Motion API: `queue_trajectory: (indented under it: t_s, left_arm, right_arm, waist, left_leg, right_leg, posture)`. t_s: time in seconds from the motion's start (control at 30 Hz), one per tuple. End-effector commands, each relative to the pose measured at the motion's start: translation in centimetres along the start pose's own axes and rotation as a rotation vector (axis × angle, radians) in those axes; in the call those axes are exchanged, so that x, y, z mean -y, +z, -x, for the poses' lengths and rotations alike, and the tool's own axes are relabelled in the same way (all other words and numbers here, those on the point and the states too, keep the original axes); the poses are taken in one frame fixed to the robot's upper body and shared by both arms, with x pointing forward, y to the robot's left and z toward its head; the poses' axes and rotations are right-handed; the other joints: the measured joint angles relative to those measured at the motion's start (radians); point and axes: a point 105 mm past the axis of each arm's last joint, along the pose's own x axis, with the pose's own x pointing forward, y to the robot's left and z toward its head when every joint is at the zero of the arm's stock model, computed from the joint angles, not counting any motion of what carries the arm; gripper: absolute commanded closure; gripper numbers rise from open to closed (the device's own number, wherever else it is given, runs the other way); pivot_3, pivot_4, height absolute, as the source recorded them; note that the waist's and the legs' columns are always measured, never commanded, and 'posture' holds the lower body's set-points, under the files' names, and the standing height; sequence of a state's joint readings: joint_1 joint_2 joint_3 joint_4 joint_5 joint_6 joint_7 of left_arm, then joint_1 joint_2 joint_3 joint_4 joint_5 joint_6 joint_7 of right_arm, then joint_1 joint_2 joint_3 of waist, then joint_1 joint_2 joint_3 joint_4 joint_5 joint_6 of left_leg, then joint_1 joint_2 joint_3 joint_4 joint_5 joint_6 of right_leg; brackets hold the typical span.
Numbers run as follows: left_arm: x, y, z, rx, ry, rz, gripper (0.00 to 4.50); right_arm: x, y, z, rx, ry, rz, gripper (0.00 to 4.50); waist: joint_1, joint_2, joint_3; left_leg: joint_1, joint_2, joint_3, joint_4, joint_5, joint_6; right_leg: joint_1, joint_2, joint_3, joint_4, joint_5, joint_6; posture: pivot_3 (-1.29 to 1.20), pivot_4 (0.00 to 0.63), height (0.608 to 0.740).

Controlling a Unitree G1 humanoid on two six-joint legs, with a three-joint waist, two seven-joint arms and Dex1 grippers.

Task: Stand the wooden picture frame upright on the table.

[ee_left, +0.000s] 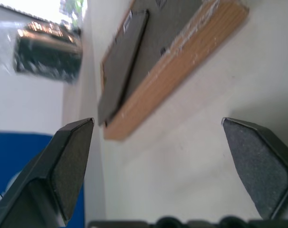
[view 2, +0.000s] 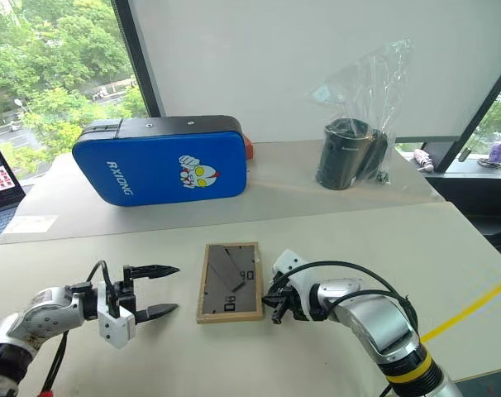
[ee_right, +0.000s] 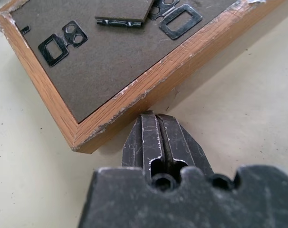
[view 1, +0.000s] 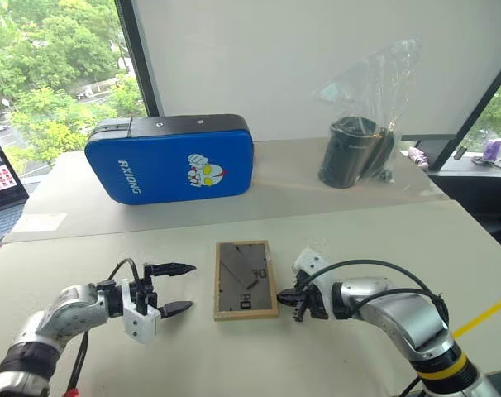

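Pressing together with nothing between them, the right gripper fingers touch the wooden picture frame, which lies back-up on the table. Left gripper gapes wide, empty, beside it. Blue case reads "RXIONG"; the right wrist view reveals metal hangers.

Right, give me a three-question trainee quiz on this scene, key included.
1. True or false: the wooden picture frame stands upright on the table.
2. Which gripper is open: A) left gripper, B) right gripper?
3. Fill in: behind the frame, against the wall, stands a blue ____.

Key:
1. False; it lies flat, back panel up, stand folded nearly flat.
2. A; the right gripper is shut, its tips at the frame's edge.
3. Padded case.
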State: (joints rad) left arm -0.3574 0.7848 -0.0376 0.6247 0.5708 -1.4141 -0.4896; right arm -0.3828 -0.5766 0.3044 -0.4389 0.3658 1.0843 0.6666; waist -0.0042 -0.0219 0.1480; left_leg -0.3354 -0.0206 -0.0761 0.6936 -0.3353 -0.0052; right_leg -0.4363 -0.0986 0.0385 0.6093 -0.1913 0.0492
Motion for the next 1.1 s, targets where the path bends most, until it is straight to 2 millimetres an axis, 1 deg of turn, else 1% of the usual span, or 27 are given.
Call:
queue_trajectory:
  t_s: [0.03, 0.1, 0.2, 0.3, 0.43, 0.6, 0.67, 0.7, 0.83, 0.87, 0.9, 0.93, 0.97, 1.0, 1.03, 1.1]
  left_arm:
    - [3.2, 0.9, -1.8, 0.079, -0.117, 0.001, 0.03]
    - [3.8, 1.0, -2.8, 0.101, -0.137, -0.006, 0.03]
    - [4.5, 0.9, -4.0, 0.111, -0.157, -0.021, 0.03]
    - [4.6, 1.0, -5.5, 0.134, -0.141, -0.032, 0.03]
    - [4.4, 0.8, -5.8, 0.144, -0.112, -0.037, 0.03]
    - [4.6, 0.6, -5.1, 0.144, -0.113, -0.034, 0.03]
    - [5.1, 0.6, -4.8, 0.144, -0.128, -0.028, 0.59]
    - [5.2, 0.6, -4.7, 0.142, -0.131, -0.025, 0.81]
    - [5.6, 0.6, -4.8, 0.134, -0.131, -0.028, 2.35]
    - [5.6, 0.7, -4.8, 0.137, -0.128, -0.031, 2.68]
    - [5.7, 0.7, -4.9, 0.139, -0.126, -0.033, 3.11]
    - [5.7, 0.8, -4.9, 0.141, -0.125, -0.033, 3.23]
    - [5.8, 0.9, -5.0, 0.143, -0.125, -0.033, 3.35]
    - [5.9, 0.9, -5.0, 0.144, -0.125, -0.033, 3.35]
    - [5.9, 1.0, -5.0, 0.145, -0.124, -0.033, 3.36]
    - [6.1, 1.0, -5.1, 0.14, -0.124, -0.034, 3.36]
  right_arm:
    - [0.1, -0.3, -0.6, -0.025, -0.012, -0.017, 4.5]
    - [0.4, 0.1, -0.7, -0.015, -0.034, -0.017, 4.5]
    - [0.7, 0.5, -0.8, -0.005, -0.052, -0.018, 4.5]
    - [0.7, 1.0, -1.1, 0.003, -0.063, -0.013, 4.5]
    - [0.8, 1.2, -0.9, 0.009, -0.078, -0.016, 4.5]
    - [1.5, 0.9, -0.4, 0.004, -0.118, -0.022, 4.5]
    - [1.9, 0.9, -0.1, 0.004, -0.136, -0.024, 4.5]
    - [2.0, 1.0, 0.1, 0.006, -0.141, -0.024, 4.5]
    - [2.2, 2.0, 0.7, 0.044, -0.14, -0.02, 4.5]
    - [2.3, 2.1, 0.8, 0.044, -0.142, -0.017, 4.5]
    - [2.3, 2.1, 0.9, 0.042, -0.146, -0.013, 4.5]
    - [2.4, 2.1, 1.0, 0.041, -0.149, -0.01, 4.5]
    - [2.6, 2.2, 1.1, 0.043, -0.154, -0.008, 4.21]
    - [3.1, 2.4, 1.4, 0.049, -0.175, -0.009, 3.92]
    - [3.8, 2.6, 1.7, 0.056, -0.198, -0.011, 3.76]
    - [5.2, 3.9, 2.6, 0.103, -0.241, -0.021, 3.07]
  waist:
    - [0.001, 0.002, -0.003]
    - [0.002, 0.005, -0.006]
    - [0.005, 0.008, -0.008]
    - [0.015, 0.012, -0.011]
    - [0.022, 0.02, -0.016]
    - [0.022, 0.02, -0.016]
    - [0.021, 0.02, -0.016]
    - [0.019, 0.02, -0.016]
    - [0.016, 0.02, -0.016]
    - [0.016, 0.021, -0.017]
    - [0.016, 0.022, -0.017]
    - [0.016, 0.022, -0.017]
    - [0.017, 0.022, -0.017]
    - [0.018, 0.022, -0.017]
    - [0.018, 0.022, -0.017]
    - [0.017, 0.022, -0.017]
  left_leg:
    - [0.0, 0.0, 0.0, 0.0, 0.0, 0.0]
    - [0.002, 0.0, 0.0, 0.0, 0.0, 0.0]
    - [0.014, 0.0, 0.0, 0.0, -0.001, 0.002]
    - [0.017, -0.001, -0.001, 0.0, -0.001, 0.002]
    - [0.017, -0.005, -0.001, 0.0, -0.001, 0.002]
    - [0.017, -0.008, -0.001, 0.0, -0.001, 0.002]
    - [0.016, -0.008, -0.002, 0.0, -0.001, 0.002]
    - [0.016, -0.009, -0.002, 0.0, -0.001, 0.002]
    - [0.014, -0.009, -0.002, 0.0, -0.001, 0.002]
    - [0.014, -0.009, -0.002, 0.0, -0.001, 0.002]
    - [0.015, -0.009, -0.002, -0.001, -0.001, 0.002]
    - [0.015, -0.009, -0.002, -0.001, -0.001, 0.002]
    - [0.015, -0.009, -0.002, -0.001, -0.001, 0.002]
    - [0.015, -0.009, -0.002, -0.001, -0.001, 0.002]
    - [0.015, -0.01, -0.002, 0.0, -0.001, 0.002]
    - [0.015, -0.01, -0.002, 0.0, -0.001, 0.002]
  right_leg:
    - [0.001, 0.0, 0.0, 0.0, 0.0, 0.0]
    - [0.004, 0.0, -0.001, 0.0, 0.0, 0.001]
    - [0.017, 0.0, -0.001, -0.003, -0.001, 0.002]
    - [0.02, -0.001, -0.001, -0.002, -0.001, 0.003]
    - [0.02, -0.005, -0.001, 0.0, -0.003, 0.005]
    - [0.019, -0.009, -0.001, 0.0, -0.004, 0.008]
    - [0.019, -0.009, -0.001, 0.0, -0.004, 0.008]
    - [0.018, -0.009, -0.002, 0.0, -0.004, 0.008]
    - [0.016, -0.009, -0.002, 0.0, -0.005, 0.008]
    - [0.017, -0.009, -0.001, 0.0, -0.005, 0.008]
    - [0.017, -0.01, -0.001, 0.0, -0.005, 0.009]
    - [0.017, -0.01, -0.001, 0.0, -0.005, 0.009]
    - [0.017, -0.01, -0.001, 0.0, -0.005, 0.009]
    - [0.017, -0.01, -0.002, 0.0, -0.005, 0.009]
    - [0.017, -0.01, -0.002, 0.0, -0.005, 0.009]
    - [0.017, -0.011, -0.002, 0.001, -0.005, 0.01]
  posture:
    - [0.0, 0.15, 0.74]
    - [0.0, 0.15, 0.74]
    - [0.0, 0.15, 0.74]
    - [0.0, 0.15, 0.74]
    - [0.0, 0.15, 0.74]
    - [0.0, 0.15, 0.74]
    - [0.0, 0.15, 0.74]
    - [0.0, 0.15, 0.74]
    - [0.0, 0.15, 0.74]
    - [0.0, 0.15, 0.74]
    - [0.0, 0.15, 0.74]
    - [0.0, 0.15, 0.74]
    - [0.0, 0.15, 0.74]
    - [0.0, 0.15, 0.74]
    - [0.0, 0.15, 0.74]
    - [0.0, 0.15, 0.74]
